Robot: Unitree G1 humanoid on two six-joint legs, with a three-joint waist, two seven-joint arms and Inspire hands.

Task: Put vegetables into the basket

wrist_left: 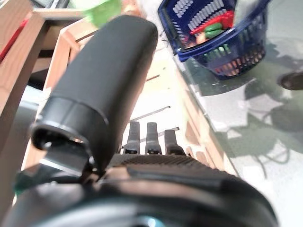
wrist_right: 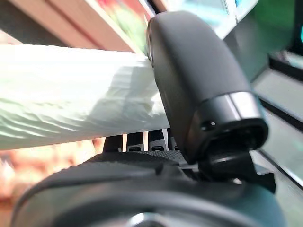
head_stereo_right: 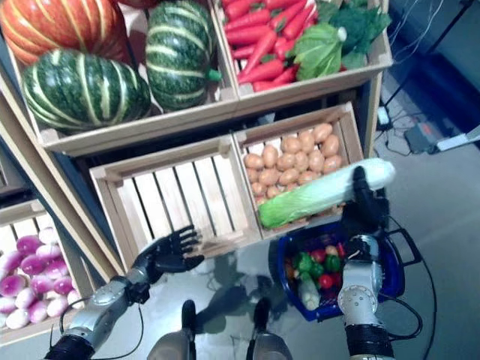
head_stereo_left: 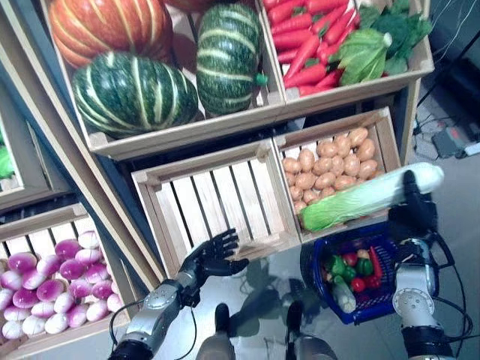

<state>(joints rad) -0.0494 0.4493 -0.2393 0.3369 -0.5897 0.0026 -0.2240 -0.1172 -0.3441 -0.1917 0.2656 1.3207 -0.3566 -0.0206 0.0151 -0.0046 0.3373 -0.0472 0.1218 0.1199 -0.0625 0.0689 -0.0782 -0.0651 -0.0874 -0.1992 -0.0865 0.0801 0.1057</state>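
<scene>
My right hand (head_stereo_left: 412, 214) is shut on a long cabbage with a white stalk and green leaves (head_stereo_left: 367, 197), held level above the blue basket (head_stereo_left: 324, 294) on the floor. In the right wrist view the thumb (wrist_right: 194, 80) presses on the pale stalk (wrist_right: 66, 99). The basket holds green peppers, red vegetables and a pale one (head_stereo_left: 352, 274); it also shows in the left wrist view (wrist_left: 222, 40). My left hand (head_stereo_left: 212, 257) is open and empty in front of the bare wooden crate (head_stereo_left: 157, 225), its fingers spread.
The wooden stand (head_stereo_left: 187, 135) with filled crates rises behind the basket. A crate of small brown round vegetables (head_stereo_left: 382, 131) lies right behind the cabbage. A lower crate (head_stereo_left: 15, 225) stands at the left. Cables and a power strip (head_stereo_left: 450, 139) lie at the right.
</scene>
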